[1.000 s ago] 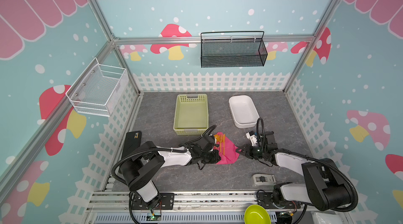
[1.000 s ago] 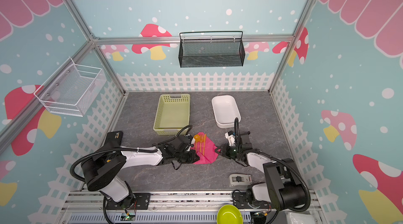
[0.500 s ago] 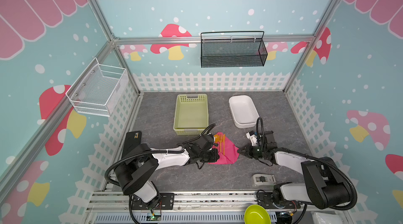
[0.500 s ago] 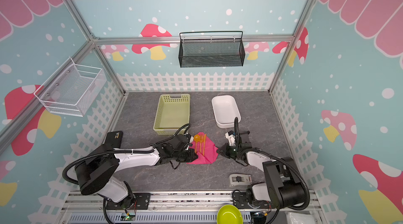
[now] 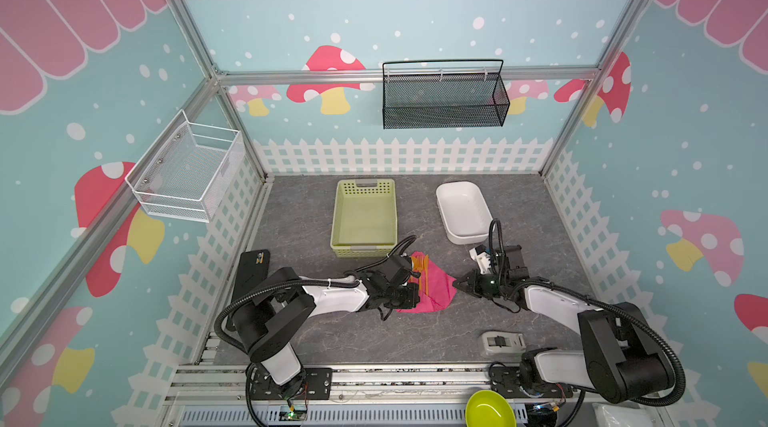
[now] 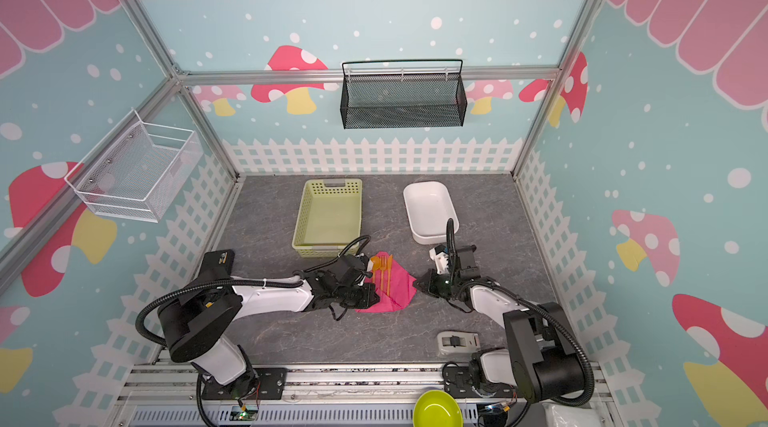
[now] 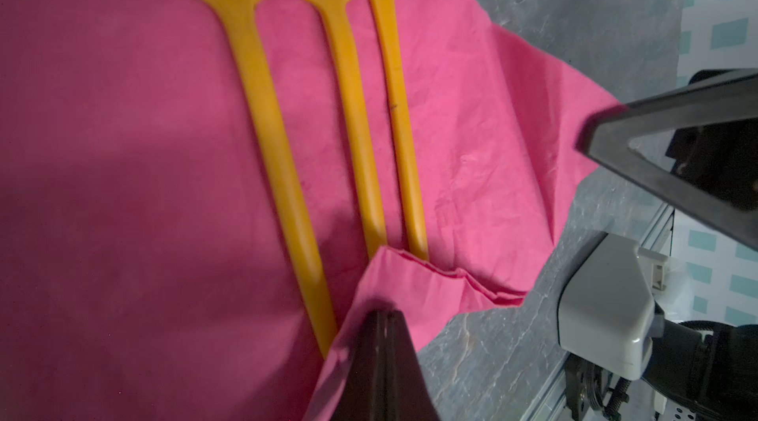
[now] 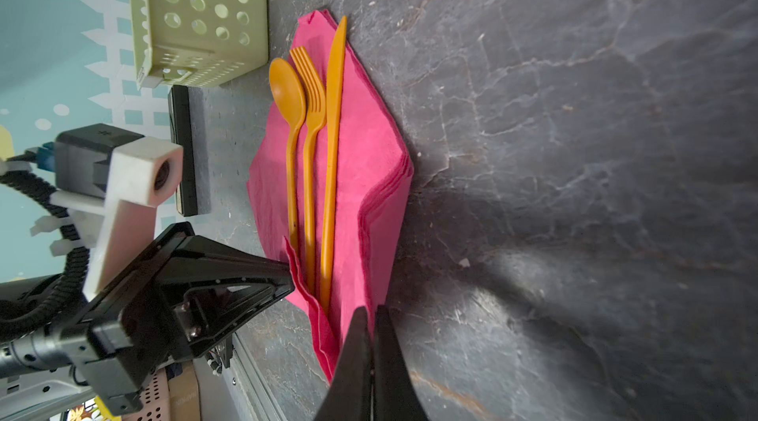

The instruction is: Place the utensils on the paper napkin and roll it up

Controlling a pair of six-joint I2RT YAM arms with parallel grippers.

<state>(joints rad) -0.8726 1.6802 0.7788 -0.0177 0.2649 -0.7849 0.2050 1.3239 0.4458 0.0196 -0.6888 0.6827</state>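
Three orange things lie side by side on the pink napkin: the spoon, the fork and the knife. Their heads point toward the green basket. The napkin rests on the grey desk, just in front of that basket and between the two arms.

A second ago the right pincer was a little open and sat just beside the napkin. Now it is squeezed tight on the napkin's edge, on the knife's side. The left pincer was nearly closed before, and now it is closed all the way too. It pinches a corner of the napkin near the ends of the handles. That corner is lifted and folded up over the tips of the handles (you can see the little pink flap in both wrist views).

So putting the spoon, fork and knife down looks finished, and the rolling part looks ready to begin. Both arms now have the paper, so I think they can fold it over the three handles together. The paper is thin. A hard pull could tear it or make the knife slide off.
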